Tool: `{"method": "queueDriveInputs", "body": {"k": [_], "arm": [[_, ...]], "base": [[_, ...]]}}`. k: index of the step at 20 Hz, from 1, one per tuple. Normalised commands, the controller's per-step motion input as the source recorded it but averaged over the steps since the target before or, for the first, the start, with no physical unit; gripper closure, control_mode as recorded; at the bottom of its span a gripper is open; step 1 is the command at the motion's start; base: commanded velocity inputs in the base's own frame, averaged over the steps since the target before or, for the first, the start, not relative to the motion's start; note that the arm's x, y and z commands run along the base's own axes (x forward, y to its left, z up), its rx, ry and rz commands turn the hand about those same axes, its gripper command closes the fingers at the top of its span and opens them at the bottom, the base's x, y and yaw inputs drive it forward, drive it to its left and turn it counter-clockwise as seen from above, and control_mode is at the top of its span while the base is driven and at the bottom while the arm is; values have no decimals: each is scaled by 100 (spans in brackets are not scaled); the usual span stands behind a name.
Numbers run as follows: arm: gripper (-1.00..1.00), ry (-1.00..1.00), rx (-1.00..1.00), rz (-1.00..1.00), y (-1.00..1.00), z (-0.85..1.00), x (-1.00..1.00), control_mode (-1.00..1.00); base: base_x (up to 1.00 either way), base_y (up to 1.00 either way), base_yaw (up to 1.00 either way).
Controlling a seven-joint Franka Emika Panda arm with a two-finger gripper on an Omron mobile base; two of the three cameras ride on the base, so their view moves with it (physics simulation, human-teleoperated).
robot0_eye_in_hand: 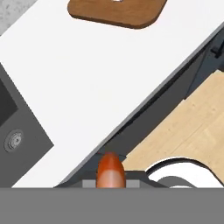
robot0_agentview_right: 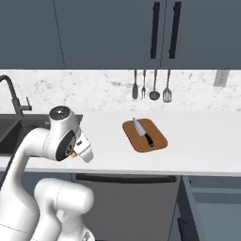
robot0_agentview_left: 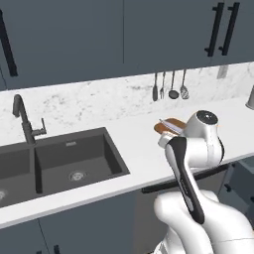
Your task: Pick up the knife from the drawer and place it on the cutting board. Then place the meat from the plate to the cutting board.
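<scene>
My claw is clamped on the meat, so I judge the second step is in hand: the knife already lies on the cutting board, near the worktop's back half. Next I must carry the chunk inward from the worktop's front edge and lower it onto bare wood beside the blade. My hand view shows the orange chunk between my tips; the right base view shows the whole board and knife
</scene>
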Motion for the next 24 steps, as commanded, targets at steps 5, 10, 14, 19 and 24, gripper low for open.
{"method": "queueDriveInputs", "body": {"k": [5, 10, 14, 19, 24], "arm": [[100, 0, 0, 0, 0, 0, 0, 100], [100, 0, 0, 0, 0, 0, 0, 100], [100, 0, 0, 0, 0, 0, 0, 100], [100, 0, 0, 0, 0, 0, 0, 100], [100, 0, 0, 0, -4, -5, 30, -100]], "base": [[59, -41, -2], [51, -61, -3], [58, -62, -1], [63, -6, 0], [22, 0, 0]]}}
